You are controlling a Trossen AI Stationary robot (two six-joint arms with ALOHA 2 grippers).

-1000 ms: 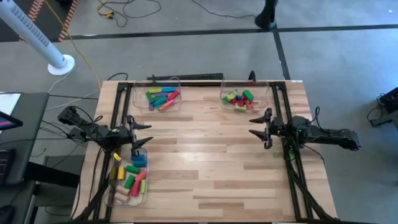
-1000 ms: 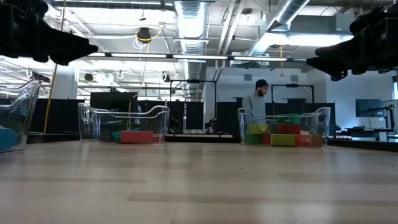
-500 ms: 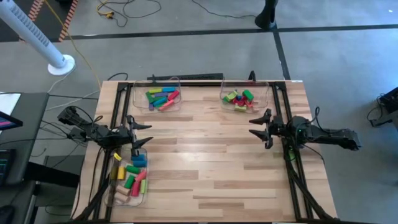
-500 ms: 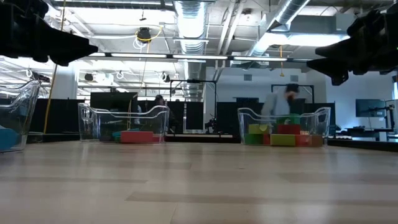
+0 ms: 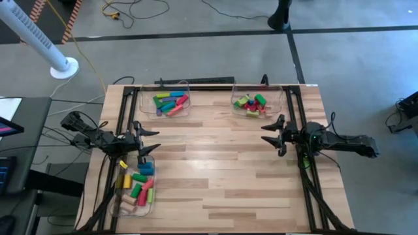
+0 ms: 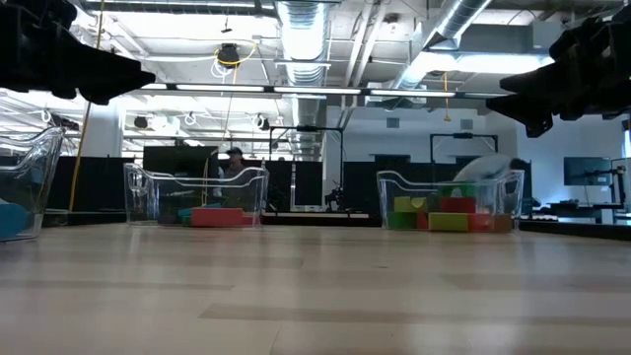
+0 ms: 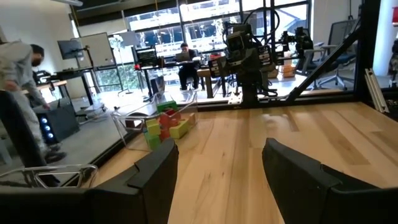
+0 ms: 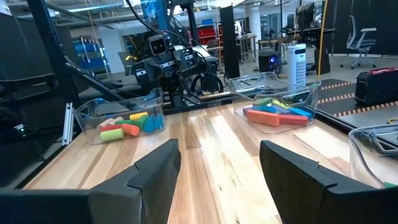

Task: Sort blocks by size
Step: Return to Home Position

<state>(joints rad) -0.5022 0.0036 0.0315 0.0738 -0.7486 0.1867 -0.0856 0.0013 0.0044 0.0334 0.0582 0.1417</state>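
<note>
The blocks lie in three clear bins. Long bars fill the far-left bin (image 5: 171, 101), short chunky pieces the far-right bin (image 5: 251, 104), and cylinders and mid-size pieces the near-left bin (image 5: 136, 186). My left gripper (image 5: 150, 141) hovers open at the table's left side, level, just past the near-left bin's far end. My right gripper (image 5: 266, 133) hovers open at the right side, level, pointing toward the table's left. Nothing is between the fingers of the left gripper (image 7: 217, 171) or the right gripper (image 8: 217, 168).
Bare wooden tabletop (image 5: 215, 170) spreads between the two arms. A black frame rail (image 5: 196, 86) runs along the far edge, and rails run down both sides. In the room beyond, a person (image 6: 488, 170) bends behind the far-right bin (image 6: 452, 202).
My right gripper has rolled slightly about the line it points along, staying in place and open. The blocks and bins have not moved. A person in the room behind has walked toward the right and bent down.
</note>
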